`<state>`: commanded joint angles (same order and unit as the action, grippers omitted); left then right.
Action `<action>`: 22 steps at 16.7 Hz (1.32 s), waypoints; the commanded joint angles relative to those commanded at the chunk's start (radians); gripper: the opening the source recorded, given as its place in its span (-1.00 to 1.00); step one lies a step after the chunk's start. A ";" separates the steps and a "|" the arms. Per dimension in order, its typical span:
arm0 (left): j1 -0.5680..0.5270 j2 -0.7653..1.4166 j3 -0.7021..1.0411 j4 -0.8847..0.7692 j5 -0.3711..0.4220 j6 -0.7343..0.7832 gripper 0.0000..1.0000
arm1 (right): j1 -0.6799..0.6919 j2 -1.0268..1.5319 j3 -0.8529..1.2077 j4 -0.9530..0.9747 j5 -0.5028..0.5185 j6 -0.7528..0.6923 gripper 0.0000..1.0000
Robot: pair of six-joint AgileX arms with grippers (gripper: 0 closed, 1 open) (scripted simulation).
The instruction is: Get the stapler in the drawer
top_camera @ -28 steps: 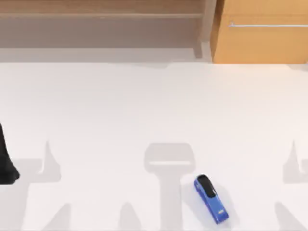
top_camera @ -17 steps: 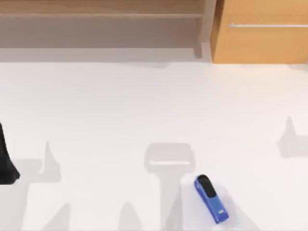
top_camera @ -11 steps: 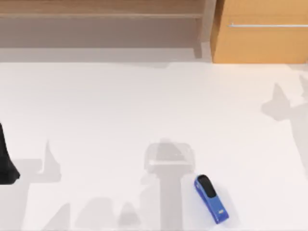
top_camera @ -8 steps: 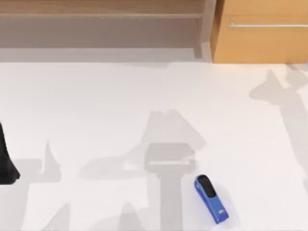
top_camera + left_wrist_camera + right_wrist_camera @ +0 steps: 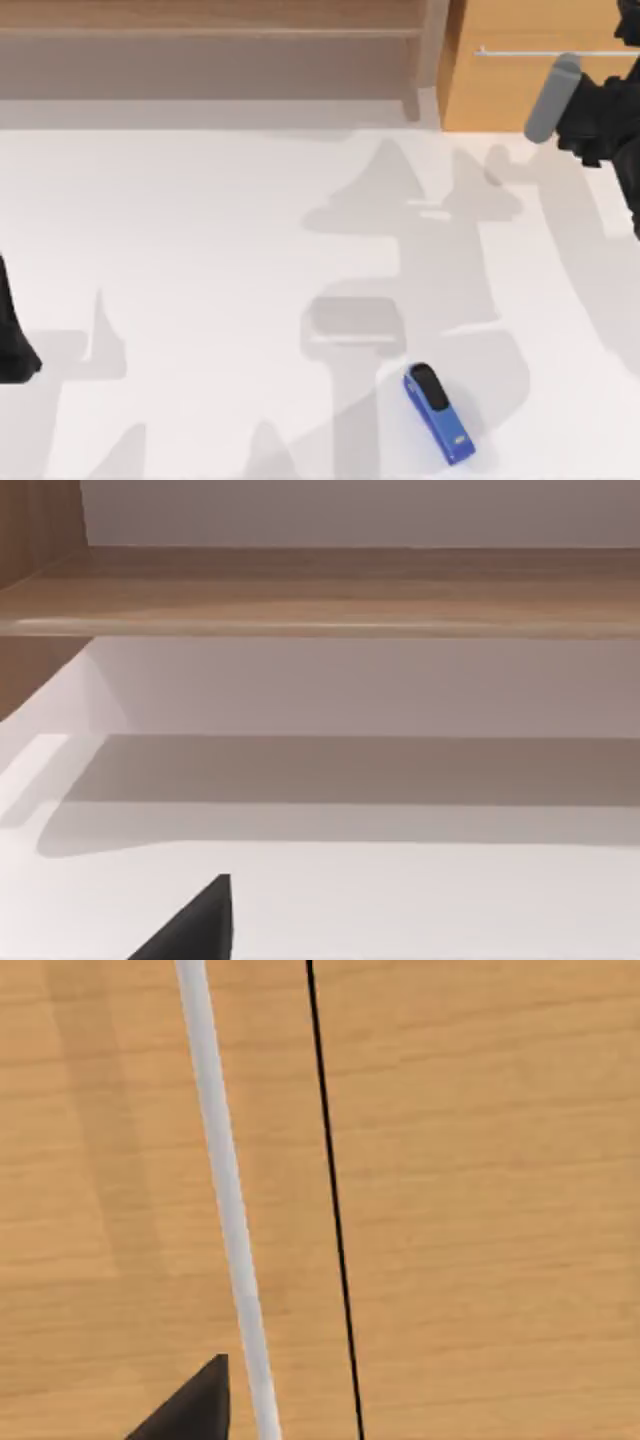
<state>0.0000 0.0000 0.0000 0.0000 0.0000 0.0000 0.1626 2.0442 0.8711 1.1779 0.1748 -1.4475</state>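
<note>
Stapler: the blue stapler (image 5: 438,413) lies flat on the white table (image 5: 200,230), near the front edge and a little right of the middle; its black top strip faces up and its rounded nose points away from the front edge, slightly leftward. Nothing touches it.

Drawer: the tan drawer (image 5: 510,90) sits at the back right of the table, its front flush and closed, with the thin silver bar handle (image 5: 520,52) running across its upper part. From the right wrist the handle (image 5: 225,1200) crosses the wood grain as a pale bar, a thin dark seam just beside it.

Right gripper: the right gripper (image 5: 585,100) is up at the back right, in front of the drawer face and just below the handle (one grey cylindrical part juts leftward from the dark body). I cannot tell whether its fingers are spread or closed; the right wrist view catches one dark tip (image 5: 190,1410) close to the handle.

Left arm: parked at the table's left edge, a dark shape (image 5: 12,330) well apart from the stapler. Its wrist view looks at the shelf unit, with one dark tip (image 5: 190,930) low in front; spread or closed, I cannot tell.

Shelf unit: the long brown shelf unit (image 5: 210,40) runs along the back, left of the drawer.

Distance: stapler and drawer are well apart, the one near the front, the other at the back.
</note>
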 joint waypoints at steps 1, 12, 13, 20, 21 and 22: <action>0.000 0.000 0.000 0.000 0.000 0.000 1.00 | 0.005 0.058 0.022 0.031 0.010 -0.034 1.00; 0.000 0.000 0.000 0.000 0.000 0.000 1.00 | 0.009 0.190 0.084 0.098 0.034 -0.110 1.00; 0.000 0.000 0.000 0.000 0.000 0.000 1.00 | 0.008 0.198 0.101 0.090 0.032 -0.110 1.00; 0.000 0.000 0.000 0.000 0.000 0.000 1.00 | 0.001 0.238 0.190 0.041 0.025 -0.111 1.00; 0.000 0.000 0.000 0.000 0.000 0.000 1.00 | 0.001 0.238 0.190 0.041 0.025 -0.111 1.00; 0.000 0.000 0.000 0.000 0.000 0.000 1.00 | 0.001 0.238 0.190 0.041 0.025 -0.111 0.85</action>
<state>0.0000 0.0000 0.0000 0.0000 0.0000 0.0000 0.1639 2.2825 1.0612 1.2192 0.2002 -1.5584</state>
